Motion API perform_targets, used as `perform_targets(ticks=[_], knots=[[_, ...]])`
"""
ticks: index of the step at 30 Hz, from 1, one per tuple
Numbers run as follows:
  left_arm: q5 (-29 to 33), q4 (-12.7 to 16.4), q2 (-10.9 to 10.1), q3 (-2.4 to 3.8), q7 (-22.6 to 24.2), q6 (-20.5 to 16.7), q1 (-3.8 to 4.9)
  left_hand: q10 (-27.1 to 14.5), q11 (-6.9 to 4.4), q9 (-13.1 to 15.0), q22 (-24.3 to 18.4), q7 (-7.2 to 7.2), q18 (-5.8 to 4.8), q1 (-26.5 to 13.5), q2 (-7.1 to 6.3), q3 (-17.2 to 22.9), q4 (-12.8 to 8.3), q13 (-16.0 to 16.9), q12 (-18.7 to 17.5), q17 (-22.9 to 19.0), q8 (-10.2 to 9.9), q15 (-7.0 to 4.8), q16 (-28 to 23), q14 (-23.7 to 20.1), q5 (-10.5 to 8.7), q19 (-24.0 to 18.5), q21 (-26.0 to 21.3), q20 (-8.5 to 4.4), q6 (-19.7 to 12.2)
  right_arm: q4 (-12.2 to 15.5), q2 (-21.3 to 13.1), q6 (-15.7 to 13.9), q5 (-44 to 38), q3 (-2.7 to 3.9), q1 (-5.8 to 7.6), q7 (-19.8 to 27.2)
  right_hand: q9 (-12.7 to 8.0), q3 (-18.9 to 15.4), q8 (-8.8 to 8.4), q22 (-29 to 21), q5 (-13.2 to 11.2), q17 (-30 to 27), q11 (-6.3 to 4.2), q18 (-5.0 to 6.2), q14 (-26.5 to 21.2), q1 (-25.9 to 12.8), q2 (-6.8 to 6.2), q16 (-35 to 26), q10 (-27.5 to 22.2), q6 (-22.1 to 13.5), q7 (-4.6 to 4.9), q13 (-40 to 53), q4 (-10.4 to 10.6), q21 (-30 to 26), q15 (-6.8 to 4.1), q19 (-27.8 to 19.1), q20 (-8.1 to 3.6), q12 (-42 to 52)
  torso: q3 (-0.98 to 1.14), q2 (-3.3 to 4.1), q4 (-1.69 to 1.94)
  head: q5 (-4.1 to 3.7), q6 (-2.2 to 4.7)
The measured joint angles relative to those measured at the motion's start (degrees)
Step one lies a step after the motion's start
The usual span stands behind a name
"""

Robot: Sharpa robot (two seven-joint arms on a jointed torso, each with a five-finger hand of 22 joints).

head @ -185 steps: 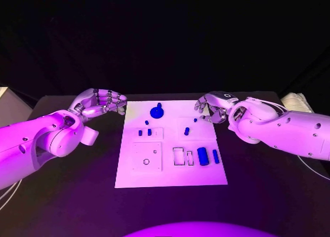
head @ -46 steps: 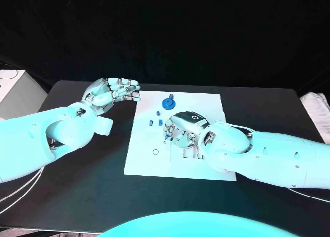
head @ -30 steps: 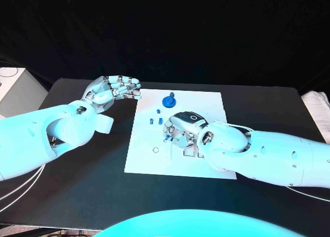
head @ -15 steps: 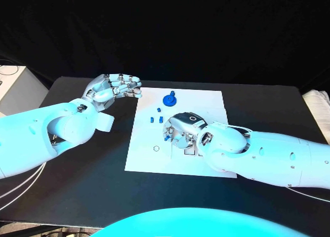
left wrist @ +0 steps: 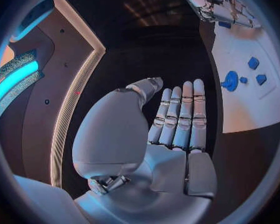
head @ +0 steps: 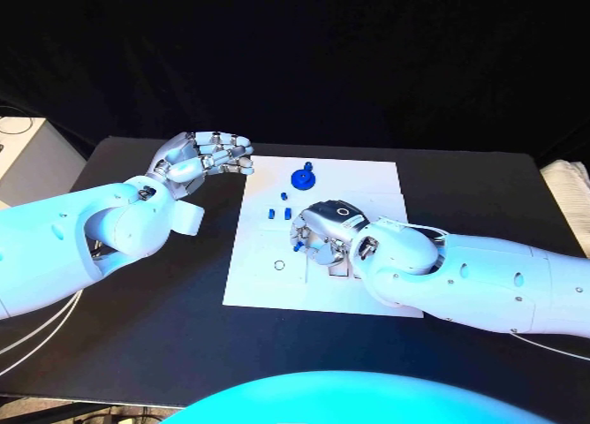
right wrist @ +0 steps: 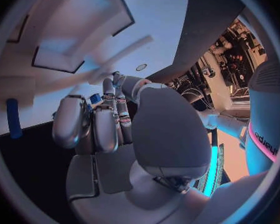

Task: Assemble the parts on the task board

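right hand [head: 323, 237] curled over the task board [head: 372, 190], grabbing a small blue part [right wrist: 95, 98]
left hand [head: 200, 157] hangs empty just off the board's edge, fingers partly curled and close together

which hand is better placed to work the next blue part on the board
Probably the right hand: it sits over the middle of the white board among the blue parts. The left hand hovers off its far corner, holding nothing.

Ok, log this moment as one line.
right hand: over task board, pinching small blue part | left hand: empty, beside board
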Motion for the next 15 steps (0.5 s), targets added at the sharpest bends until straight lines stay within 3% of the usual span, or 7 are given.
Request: perform_targets(ticks=[15], knots=[[0.0, 0.1, 0.0, 0.01, -0.1, 0.1, 0.0, -0.2, 0.21, 0.0, 0.0, 0.0, 0.0, 0.0, 0.0, 0.0, 0.0, 0.0, 0.2, 0.1, 0.0, -0.21, 0.0, -0.2, 0.0, 0.0, 0.0, 0.0, 0.0, -0.6, 1.0, 1.0, -2.4, -0.14, -0.15, -0.1, 0.1, 0.2, 0.0, 0.0, -0.1, -0.1, 0.0, 0.0, 0.0, 0.1, 0.13, 0.0, 0.0, 0.0, 0.19, 0.1, -0.2, 0.0, 0.0, 0.0, 0.0, -0.1, -0.03, 0.03, 0.04, 0.07, -0.43]])
